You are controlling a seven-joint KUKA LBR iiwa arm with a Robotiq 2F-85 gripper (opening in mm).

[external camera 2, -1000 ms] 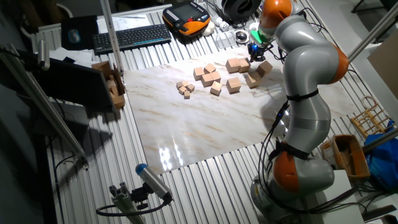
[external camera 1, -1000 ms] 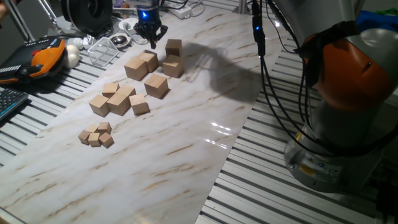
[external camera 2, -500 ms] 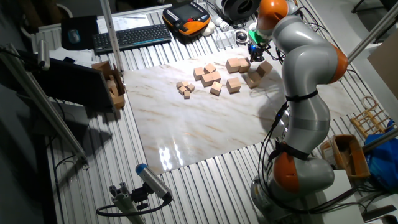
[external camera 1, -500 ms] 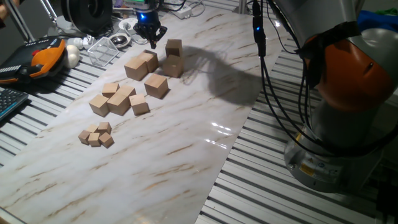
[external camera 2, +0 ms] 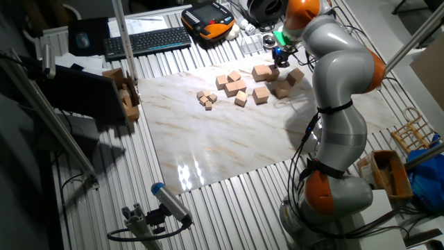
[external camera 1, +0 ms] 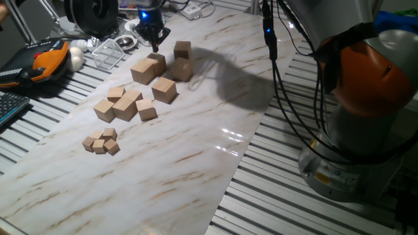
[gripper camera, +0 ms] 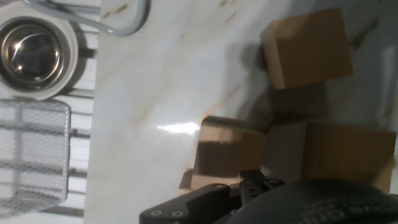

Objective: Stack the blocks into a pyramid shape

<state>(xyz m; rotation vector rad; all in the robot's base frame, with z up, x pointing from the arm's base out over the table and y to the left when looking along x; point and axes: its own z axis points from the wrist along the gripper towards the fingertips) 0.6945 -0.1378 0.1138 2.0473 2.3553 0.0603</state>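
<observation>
Wooden blocks (external camera 1: 147,69) just below the end effector (external camera 1: 154,43) looked light, rigid; grip opposite flat faces. Its opening: fully shut.

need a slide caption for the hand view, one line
Hand view: gripper above large wooden blocks on the marble tabletop, metal bowl and wire basket at the edge.

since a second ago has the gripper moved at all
Yes. In one fixed view the gripper has slid left and slightly up-frame, away from the far block and toward the metal bowl at the slab's edge.
</observation>
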